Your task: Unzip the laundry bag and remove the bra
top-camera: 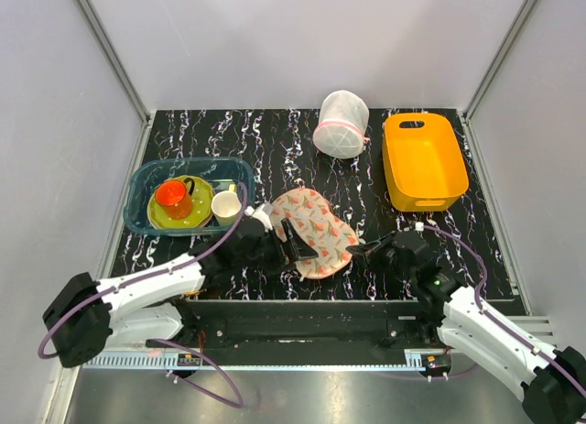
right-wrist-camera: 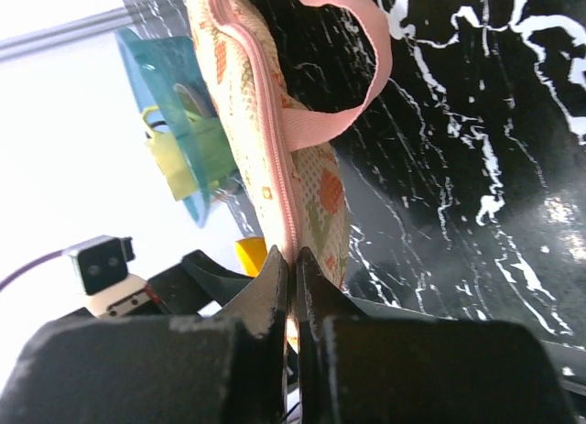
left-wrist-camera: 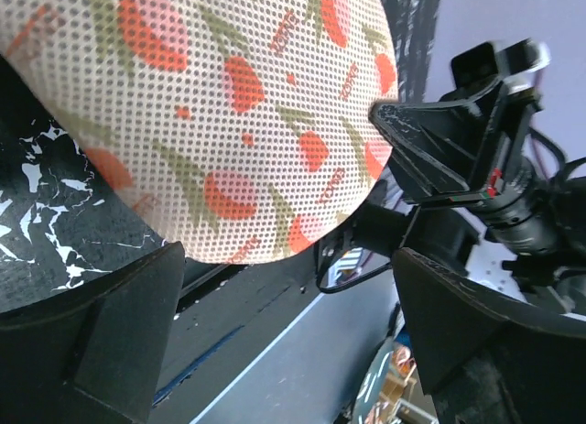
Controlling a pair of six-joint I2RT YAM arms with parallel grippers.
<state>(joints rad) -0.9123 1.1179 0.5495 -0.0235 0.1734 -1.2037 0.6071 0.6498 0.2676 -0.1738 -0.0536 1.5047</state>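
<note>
Writing: tiny orange lettering repeats in the print of the flat beige-pink mesh laundry bag [top-camera: 316, 224] [left-wrist-camera: 211, 103] [right-wrist-camera: 316, 177], too small & blurred to read; no other labels legible. Fabric is fine dotted mesh w/ orange shapes on green stems; pink edging [right-wrist-camera: 265, 122] runs along its rim, w/ a pink ribbon strap loop [right-wrist-camera: 366, 85] curling off it. The laundry bag is held up off the black marble-look table [top-camera: 275, 140] w/ white veins, near the front edge, btwn the two arms.

Left gripper [top-camera: 298, 245] [left-wrist-camera: 286, 259]: fingers spread wide, holding nothing, at the bag's near-left edge. Right gripper [top-camera: 359, 253] [right-wrist-camera: 293, 259]: fingers pressed together, pinching the bag's pink-edged rim at its right side.

Containers: clear teal plastic bin [top-camera: 146, 181] at left holds a green plate [top-camera: 160, 218], a glossy orange-red mug [top-camera: 174, 198] on that plate & a cream cup [top-camera: 226, 207]; rounded white mesh bag [top-camera: 341, 124] w/ pink band at back centre; orange plastic tub [top-camera: 423, 163] w/ handle slot at back right.
</note>
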